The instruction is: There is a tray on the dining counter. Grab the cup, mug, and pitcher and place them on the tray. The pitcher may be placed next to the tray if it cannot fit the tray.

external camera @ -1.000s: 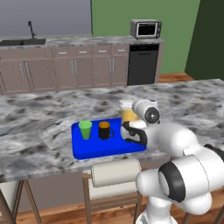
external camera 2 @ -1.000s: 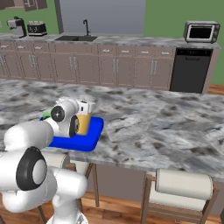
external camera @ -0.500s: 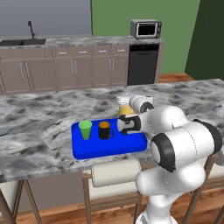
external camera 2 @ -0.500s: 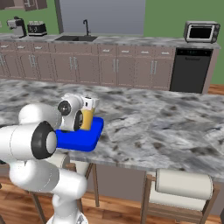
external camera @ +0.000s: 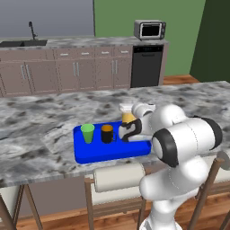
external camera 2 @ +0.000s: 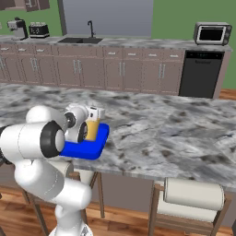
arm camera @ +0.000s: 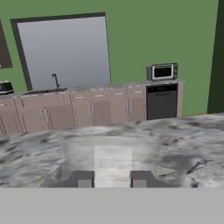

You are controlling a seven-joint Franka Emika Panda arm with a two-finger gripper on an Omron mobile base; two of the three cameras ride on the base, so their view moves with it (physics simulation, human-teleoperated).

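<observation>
A white robot arm bends low over the marbled desk (external camera: 40, 112), its gripper (arm camera: 112, 179) at the right end of the blue tray (external camera: 96, 154), which lies near the desk's front edge above the cushioned stools (external camera: 119, 176). Inside the tray the green cup (external camera: 87, 133) stands upright at the left, with the black mug (external camera: 107, 133) just beside it to the right — orange interior showing. The clear pitcher (external camera 2: 92, 129) is toward the tray's back right, in front of the robot's fingers; from the right base view the gripper's yellow-orange part shows under the white hand. Whether the gripper is pinching the pitcher cannot be told — the hand view shows two dark fingertips (arm camera: 83, 178) set a little apart, with the desk and far cabinets (arm camera: 87, 111) beyond. A microwave (external camera: 149, 29) sits on the back counter above a black dishwasher (external camera: 146, 66).
</observation>
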